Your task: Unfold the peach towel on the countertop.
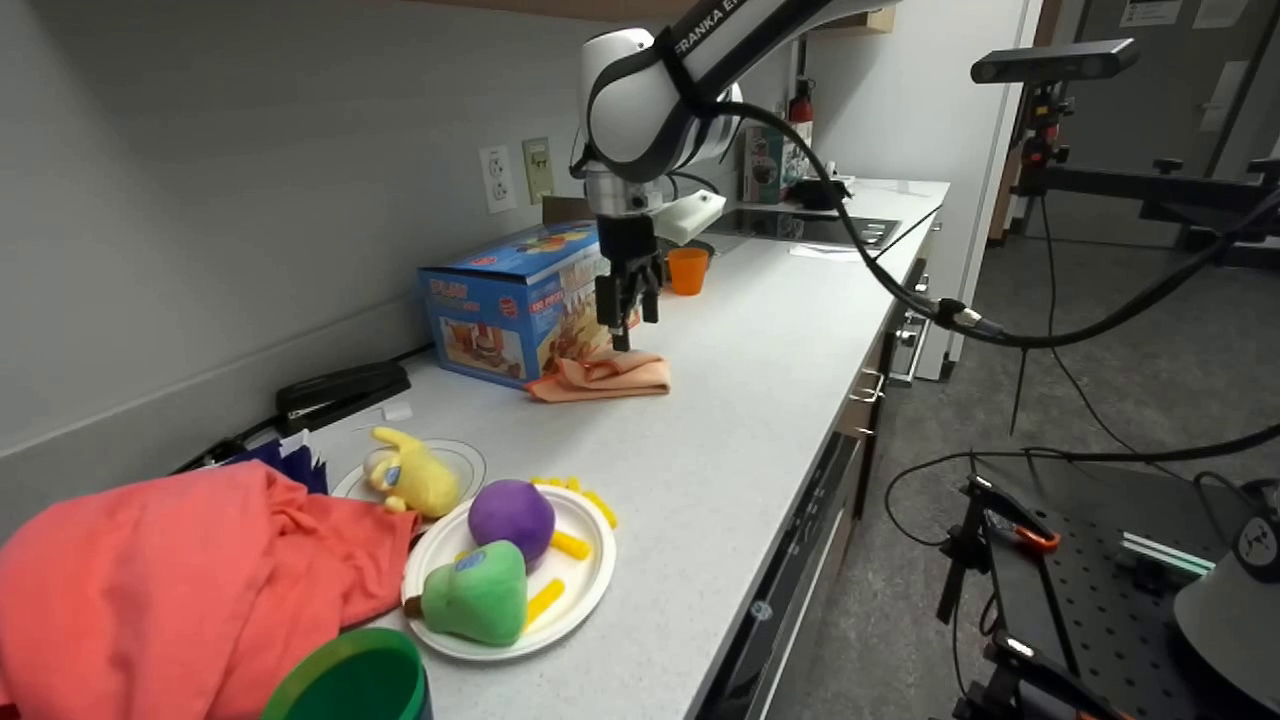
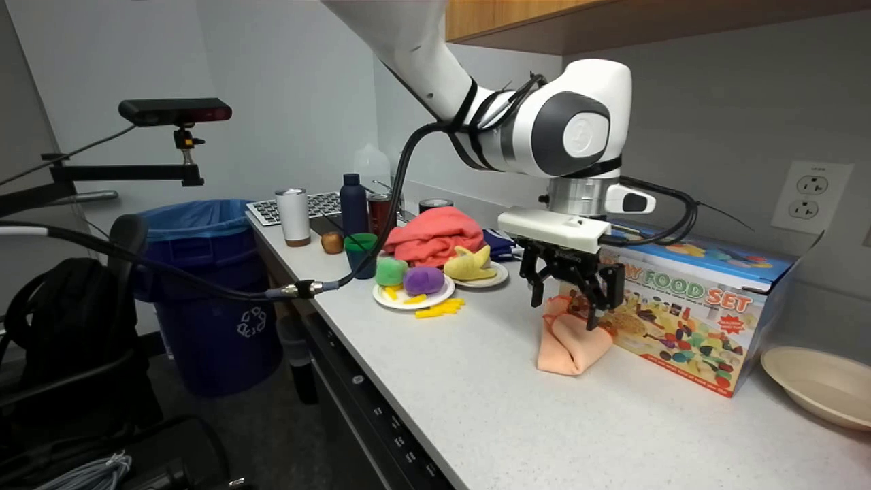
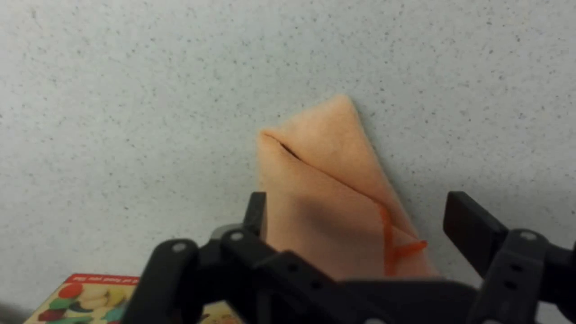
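Now looking down on a thin, soft, peach-orange cloth towel [image 3: 333, 193], lying folded into a compact packet on a long, smooth, speckled grey-white countertop [image 1: 700, 450], just beside a blue, picture-printed cardboard box [image 1: 530, 300]; not making out whether touching it. Expecting next to no weight, no stiffness and no risk of breakage: probably handling as limp, slightly fuzzy cloth, more clinging than slippery, likely sagging or bunching once lifted, perhaps dragging lower layers along. Seeing a black, two-fingered gripper [image 3: 357, 216] above, spread wide and holding nothing, straddling the cloth in the wrist view; not managing to judge any contact. For taking hold, favouring the bright orange-red edging [image 3: 389, 238] or the lip along the slanting line between layers: pinching shallowly, aiming for a single layer, peeling it back slowly, away from the box. Avoiding a deep bite through the whole stack, probably only lifting the packet in one piece. As for looks, showing plain, unpatterned, matt fabric, ending in two corners on the side farther from the box, with a diagonal fold line running from one corner towards the edging and a narrow dark gap parting the layers along it. Not seeing the rest, hidden behind the gripper.
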### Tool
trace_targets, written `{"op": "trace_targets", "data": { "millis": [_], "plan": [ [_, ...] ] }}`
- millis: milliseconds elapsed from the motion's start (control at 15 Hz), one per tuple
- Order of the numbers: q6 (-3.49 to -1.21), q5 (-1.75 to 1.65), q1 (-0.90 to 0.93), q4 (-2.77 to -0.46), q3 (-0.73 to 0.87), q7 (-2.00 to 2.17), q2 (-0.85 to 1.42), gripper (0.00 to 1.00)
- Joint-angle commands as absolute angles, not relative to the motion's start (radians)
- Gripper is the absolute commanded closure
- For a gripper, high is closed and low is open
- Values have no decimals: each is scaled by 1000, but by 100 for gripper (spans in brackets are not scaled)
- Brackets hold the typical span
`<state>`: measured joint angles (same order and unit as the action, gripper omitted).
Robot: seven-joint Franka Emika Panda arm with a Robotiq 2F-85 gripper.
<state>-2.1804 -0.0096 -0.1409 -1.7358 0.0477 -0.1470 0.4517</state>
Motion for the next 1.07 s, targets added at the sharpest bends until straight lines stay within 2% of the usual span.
{"op": "trace_targets", "data": {
  "millis": [0, 667, 1000],
  "plan": [
    [-2223, -14, -117, -1705, 41, -137, 497, 0],
    [-2251, 0, -134, -1588, 55, -131, 647, 0],
    [-2239, 48, -154, -1626, 35, -139, 666, 0]
  ]
}}
